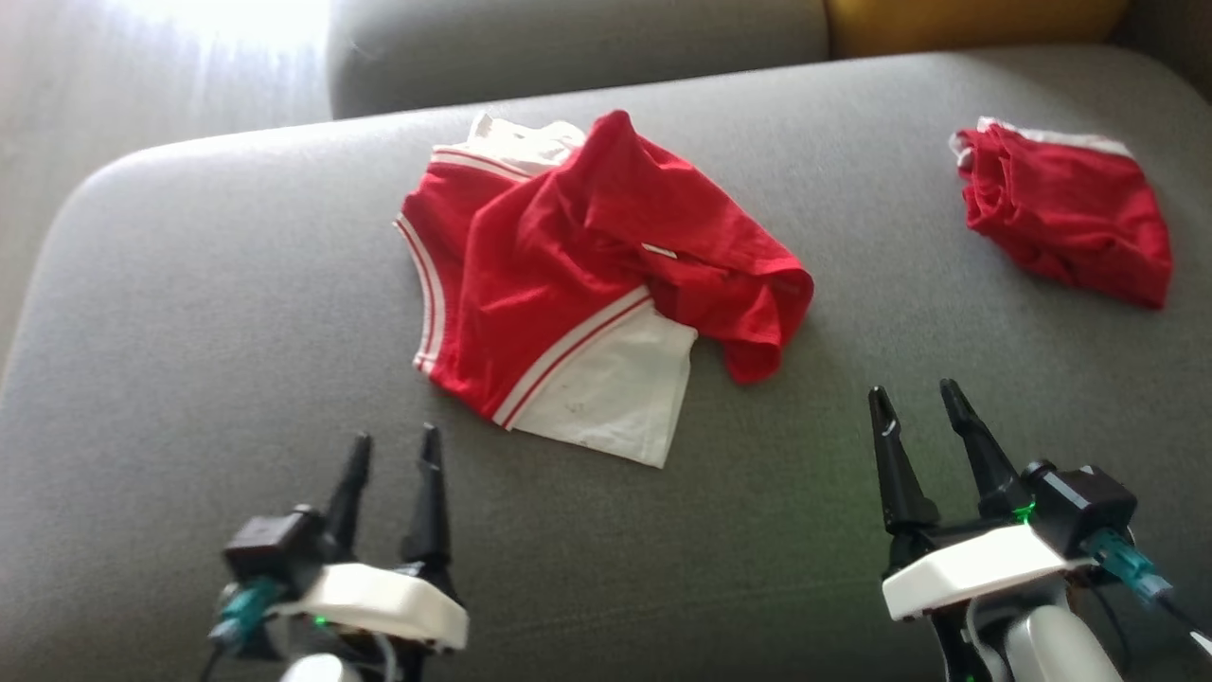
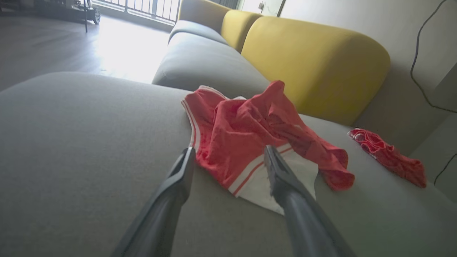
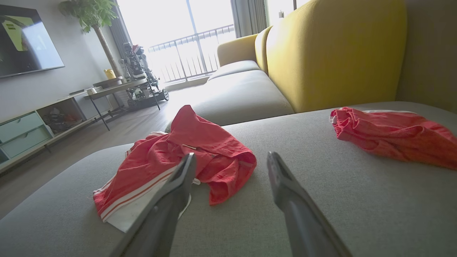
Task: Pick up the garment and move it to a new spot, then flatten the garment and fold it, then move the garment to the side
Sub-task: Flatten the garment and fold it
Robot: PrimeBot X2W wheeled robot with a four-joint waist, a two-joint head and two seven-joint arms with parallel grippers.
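A crumpled red garment (image 1: pixel 578 256) with white panels and striped trim lies in the middle of the grey sofa cushion (image 1: pixel 237 313); it also shows as the garment (image 2: pixel 246 139) and the garment (image 3: pixel 178 160) in the wrist views. My left gripper (image 1: pixel 393 450) hovers open near the cushion's front, short of the garment's near-left edge. My right gripper (image 1: pixel 914 403) stands open to the garment's near right, over bare cushion. Both hold nothing. In the wrist views the left gripper (image 2: pixel 230 153) and the right gripper (image 3: pixel 232 159) show spread fingers.
A second, bunched red garment (image 1: pixel 1065 208) lies at the cushion's far right. Yellow backrests (image 2: pixel 314 60) rise behind the seat. Another grey cushion (image 1: pixel 568 47) lies beyond. The floor (image 1: pixel 142 76) drops away at left, with a TV cabinet (image 3: pixel 32 128) across the room.
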